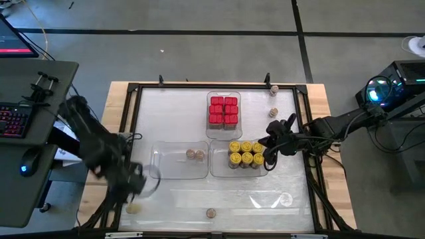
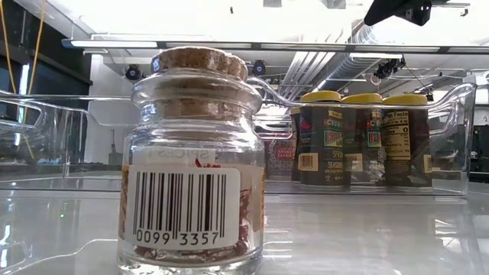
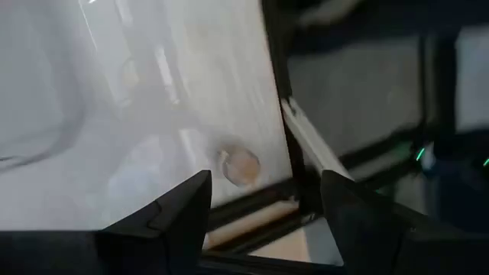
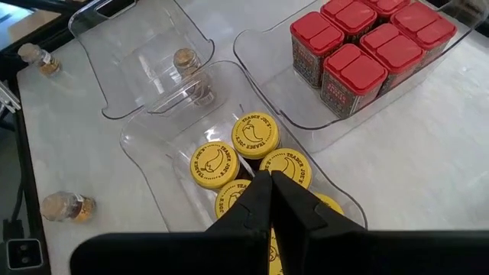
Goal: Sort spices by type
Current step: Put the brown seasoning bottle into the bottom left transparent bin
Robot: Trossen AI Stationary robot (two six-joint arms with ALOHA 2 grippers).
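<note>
Glass makes the cork jars hard, smooth and easy to break, so the best place to pinch one is probably its round sides, below the cork. The left gripper [image 1: 135, 192] hangs open right above one cork jar [image 1: 133, 207] near the table's front left corner, holding nothing. The right gripper [image 1: 269, 153] is pinched shut and empty over the yellow jars [image 1: 246, 154] in their tray [image 1: 219, 169].

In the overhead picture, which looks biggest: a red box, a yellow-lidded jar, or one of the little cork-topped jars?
1. Red box and yellow-lidded jar: they look about alike from above, so I won't rank them.
2. Cork-topped jar: clearly smallest.
</note>
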